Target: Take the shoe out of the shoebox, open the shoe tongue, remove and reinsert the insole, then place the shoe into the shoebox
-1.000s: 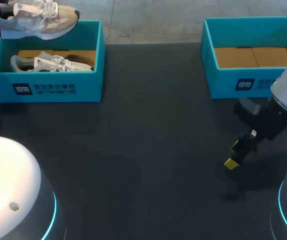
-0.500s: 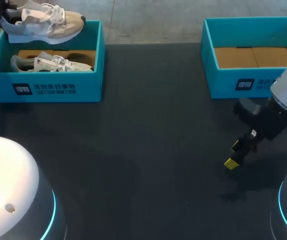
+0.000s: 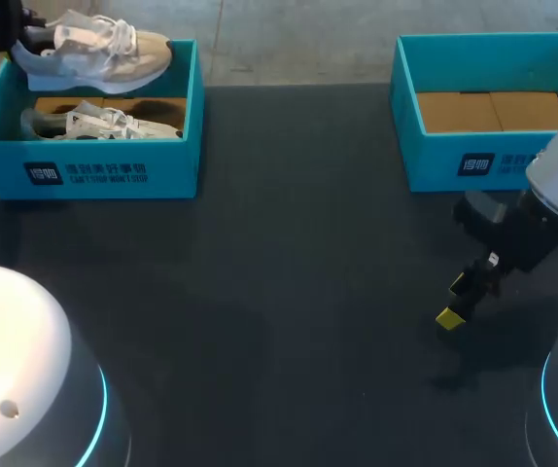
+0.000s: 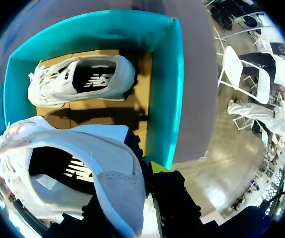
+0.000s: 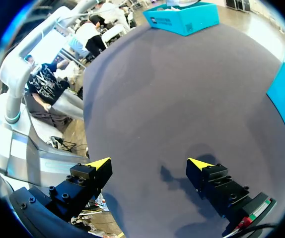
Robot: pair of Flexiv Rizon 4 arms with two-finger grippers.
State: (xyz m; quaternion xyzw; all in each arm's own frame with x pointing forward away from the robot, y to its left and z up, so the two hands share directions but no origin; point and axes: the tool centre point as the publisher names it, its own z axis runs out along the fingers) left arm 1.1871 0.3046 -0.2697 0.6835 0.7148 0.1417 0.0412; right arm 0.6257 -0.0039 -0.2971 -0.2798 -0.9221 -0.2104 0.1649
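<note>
Aloft, the left tool (image 4: 147,171) clamps the shoe (image 3: 99,49) over the shoebox (image 3: 114,170); the right tool (image 5: 149,163) hangs wide.

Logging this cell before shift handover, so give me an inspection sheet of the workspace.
surface: dark table, no spills seen
job's things: held shoe in the air over the left shoebox; second shoe lying inside it; right shoebox holds no shoe
clutter: nothing seen
grippers: left claw shut on the held shoe's heel; right claw open above the table
cables: thin wires at the right claw's base
surroundings: nothing seen reaching over the table
</note>
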